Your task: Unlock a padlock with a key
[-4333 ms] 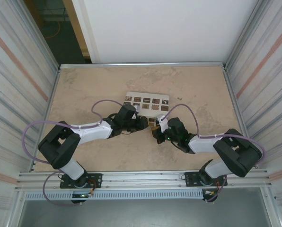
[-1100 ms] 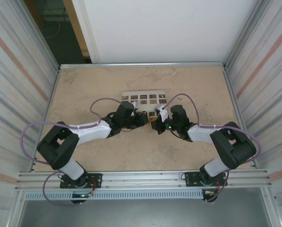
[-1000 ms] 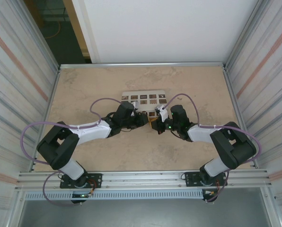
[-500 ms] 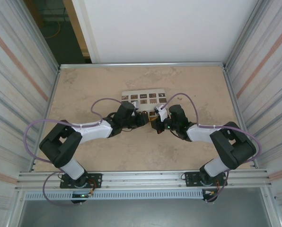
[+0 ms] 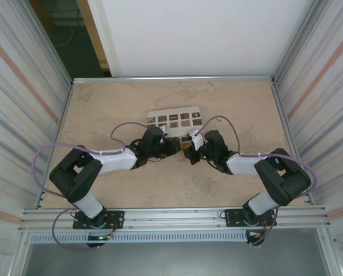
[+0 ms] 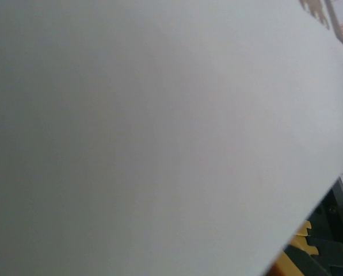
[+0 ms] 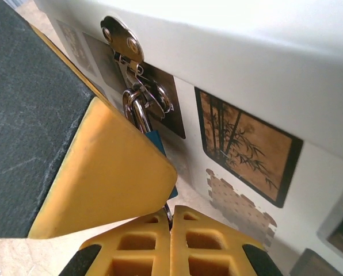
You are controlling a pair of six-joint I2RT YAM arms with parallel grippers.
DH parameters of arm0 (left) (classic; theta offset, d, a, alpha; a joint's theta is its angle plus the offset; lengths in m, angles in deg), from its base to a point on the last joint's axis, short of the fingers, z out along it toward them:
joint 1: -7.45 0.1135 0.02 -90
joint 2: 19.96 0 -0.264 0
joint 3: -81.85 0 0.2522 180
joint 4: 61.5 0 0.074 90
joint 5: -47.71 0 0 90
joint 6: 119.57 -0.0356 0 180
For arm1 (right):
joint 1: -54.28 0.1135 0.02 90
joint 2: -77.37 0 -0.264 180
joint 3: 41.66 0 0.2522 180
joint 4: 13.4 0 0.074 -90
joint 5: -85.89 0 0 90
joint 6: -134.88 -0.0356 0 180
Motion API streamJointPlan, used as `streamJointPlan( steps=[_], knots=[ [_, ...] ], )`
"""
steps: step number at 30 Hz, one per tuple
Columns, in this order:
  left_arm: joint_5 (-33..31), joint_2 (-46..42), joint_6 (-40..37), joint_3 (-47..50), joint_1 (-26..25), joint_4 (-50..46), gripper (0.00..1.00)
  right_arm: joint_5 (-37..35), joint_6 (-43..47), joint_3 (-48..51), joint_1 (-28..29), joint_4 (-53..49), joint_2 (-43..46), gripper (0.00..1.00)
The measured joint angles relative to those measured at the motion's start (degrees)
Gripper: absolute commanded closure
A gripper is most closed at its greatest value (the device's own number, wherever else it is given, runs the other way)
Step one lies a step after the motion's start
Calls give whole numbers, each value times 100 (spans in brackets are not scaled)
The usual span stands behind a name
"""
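Pincer tips shut on a key beneath a small blue padlock

Right pincer (image 7: 171,230), seen from its own wrist: my two yellow fingertips are pressed together at the bottom of the view. A thin dark sliver, which I take to be the key (image 7: 169,213), sticks up from the seam between them. Its tip is just beside the lower corner of the padlock (image 7: 156,140). The padlock is tiny, with a blue squarish body. It hangs by a silver shackle (image 7: 138,114) from a metal hasp (image 7: 121,35) on the front of a white box (image 7: 246,69) decorated with dark patterned squares. A broad yellow finger (image 7: 108,167) of my left pincer (image 5: 172,147) lies across most of the blue body. I cannot tell whether that pincer is clamping it. From above, both pincers meet at the near edge of the box, in the middle of the tabletop (image 5: 102,109).

I judge the padlock hard and light, and likely to swing on its shackle, so it wants holding by its flat sides. The key looks stiff, thin and slippery. Gripping its head, not its blade, should stop it twisting.
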State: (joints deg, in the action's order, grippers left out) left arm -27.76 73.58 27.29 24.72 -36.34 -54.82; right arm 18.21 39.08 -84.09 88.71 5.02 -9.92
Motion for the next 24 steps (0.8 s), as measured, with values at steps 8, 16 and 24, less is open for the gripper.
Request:
streamJointPlan(
  steps=[8, 16, 24],
  knots=[
    [275, 94, 9, 208, -22, -85, 58, 181, -201, 470, 136, 780, -380, 100],
    [400, -83, 0, 415, -20, -109, 45, 210, -459, 549, 162, 929, -608, 100],
    [232, -1552, -116, 1003, 76, -374, 38, 149, -866, 358, 291, 136, -269, 100]
  ],
)
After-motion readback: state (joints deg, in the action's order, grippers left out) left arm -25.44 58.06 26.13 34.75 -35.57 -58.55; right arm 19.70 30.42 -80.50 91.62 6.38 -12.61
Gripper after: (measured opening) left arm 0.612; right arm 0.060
